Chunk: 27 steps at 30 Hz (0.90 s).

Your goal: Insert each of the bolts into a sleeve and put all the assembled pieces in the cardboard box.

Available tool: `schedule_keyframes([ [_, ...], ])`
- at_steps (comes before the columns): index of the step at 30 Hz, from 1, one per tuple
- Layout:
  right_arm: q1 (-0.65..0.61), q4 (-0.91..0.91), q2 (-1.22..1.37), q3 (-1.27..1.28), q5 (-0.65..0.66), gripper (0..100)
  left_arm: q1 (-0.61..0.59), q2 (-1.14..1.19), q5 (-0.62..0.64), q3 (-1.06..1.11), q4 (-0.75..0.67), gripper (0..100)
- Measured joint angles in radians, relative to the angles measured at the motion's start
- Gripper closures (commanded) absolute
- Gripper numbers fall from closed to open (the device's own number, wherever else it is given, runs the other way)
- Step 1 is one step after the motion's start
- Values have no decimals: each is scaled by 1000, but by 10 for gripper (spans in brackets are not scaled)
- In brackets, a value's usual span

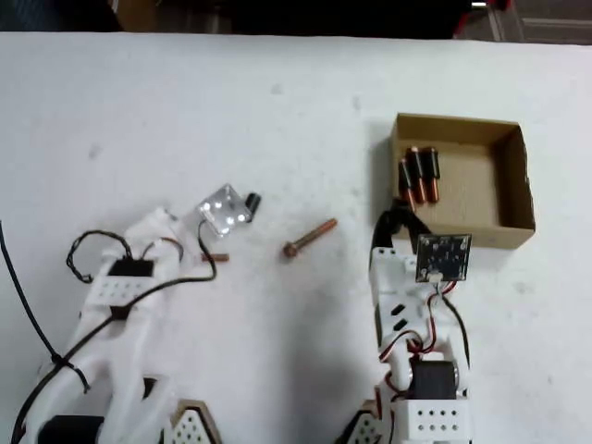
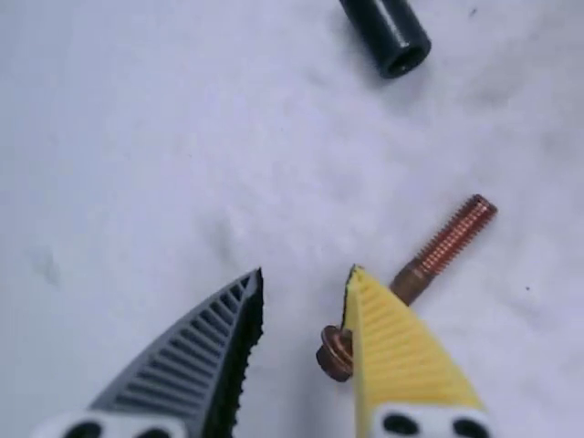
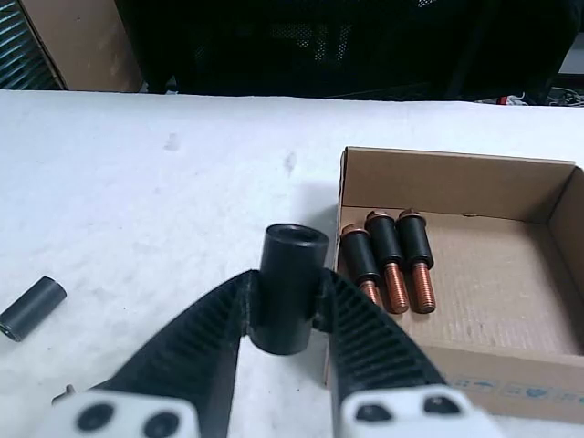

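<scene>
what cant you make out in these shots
- Left wrist view: the bolt has its head half hidden behind the yellow finger of the left gripper.
- Left wrist view: the loose sleeve is cut off by the frame edge.
- Right wrist view: the cardboard box is cut by the frame edge and partly covered by the right gripper, shut on the held sleeve.

You see copper bolts (image 2: 447,242), each sleeve (image 3: 290,283) black, a brown cardboard box (image 3: 456,182), ribbed fingers (image 2: 196,356) grey and yellow.
</scene>
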Motion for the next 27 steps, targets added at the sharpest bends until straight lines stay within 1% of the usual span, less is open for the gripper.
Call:
schedule_keyframes([
  [5,0,0,0,0,0,981,0,0,78,-2,2,831],
  [6,0,0,0,0,0,981,0,0,100,-11,28,831],
  [9,0,0,0,0,0,981,0,0,190,-86,163,830],
  [15,0,0,0,0,0,981,0,0,411,-342,537,831],
  [17,0,0,0,0,0,981,0,0,451,-382,615,831],
  [23,0,0,0,0,0,981,0,11,482,-410,641,832],
  [25,0,0,0,0,0,981,-23,43,491,-414,643,832],
  [27,0,0,0,0,0,981,-51,94,528,-428,643,832],
])
